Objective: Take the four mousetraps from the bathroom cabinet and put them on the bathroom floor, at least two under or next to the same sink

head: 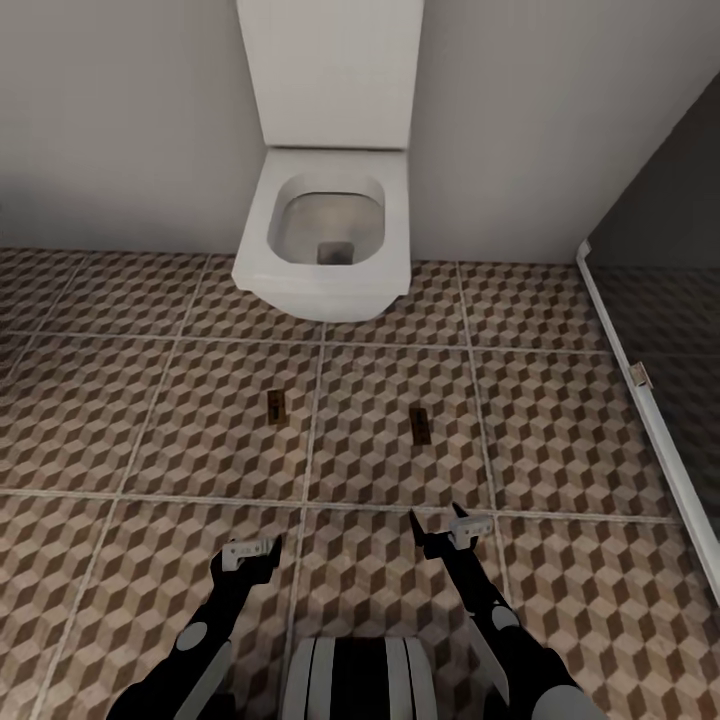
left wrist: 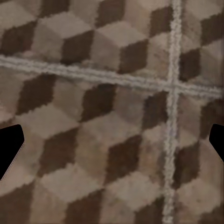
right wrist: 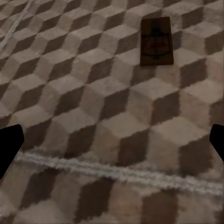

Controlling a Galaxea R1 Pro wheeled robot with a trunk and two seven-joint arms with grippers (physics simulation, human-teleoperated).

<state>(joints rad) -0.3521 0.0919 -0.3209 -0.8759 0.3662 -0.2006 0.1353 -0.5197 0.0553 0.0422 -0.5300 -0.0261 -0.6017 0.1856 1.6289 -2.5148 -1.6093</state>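
A: From the head, what lies ahead of the grippers?

B: Two small flat tan wooden mousetraps, left and right, lie on the brown-and-beige cube-patterned tiled floor before the white toilet, beyond the empty left gripper and right gripper.

A: Left wrist?

B: Bare tiles; fingertips wide apart.

A: Right wrist?

B: One mousetrap, red mark visible, well ahead of spread fingertips.

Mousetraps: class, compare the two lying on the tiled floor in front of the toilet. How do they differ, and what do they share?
The left mousetrap lies ahead of the left hand; the right mousetrap lies ahead of the right hand. The left mousetrap sits slightly nearer the toilet than the right one. Each rests on a different tile. Both lie flat on the bathroom floor, small, tan, lengthwise toward the toilet.
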